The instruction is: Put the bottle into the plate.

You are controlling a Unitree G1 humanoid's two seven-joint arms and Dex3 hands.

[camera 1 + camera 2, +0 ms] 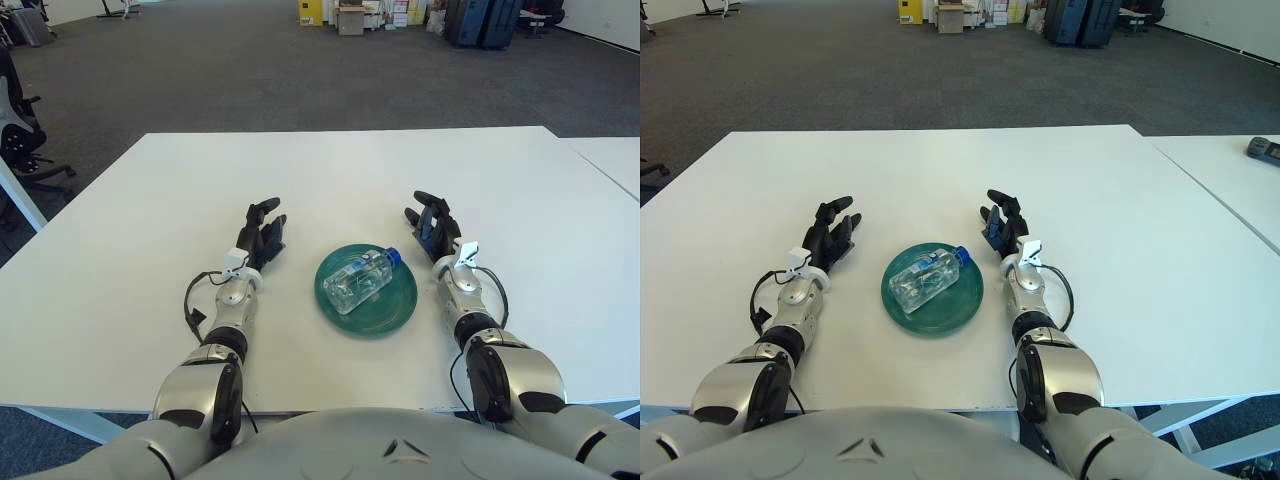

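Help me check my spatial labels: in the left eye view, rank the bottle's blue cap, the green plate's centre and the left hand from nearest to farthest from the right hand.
1. Blue cap of the bottle, just left of the right hand.
2. Green plate centre, further left and nearer the robot.
3. Left hand, across the plate on the far left.

The bottle (359,279) lies in the plate (392,311), between both hands.

A white worktop (330,170) is carrying a green plate (400,300) near its front edge at the centre, with a clear bottle (358,279) lying on its side in the plate, blue cap pointing away.
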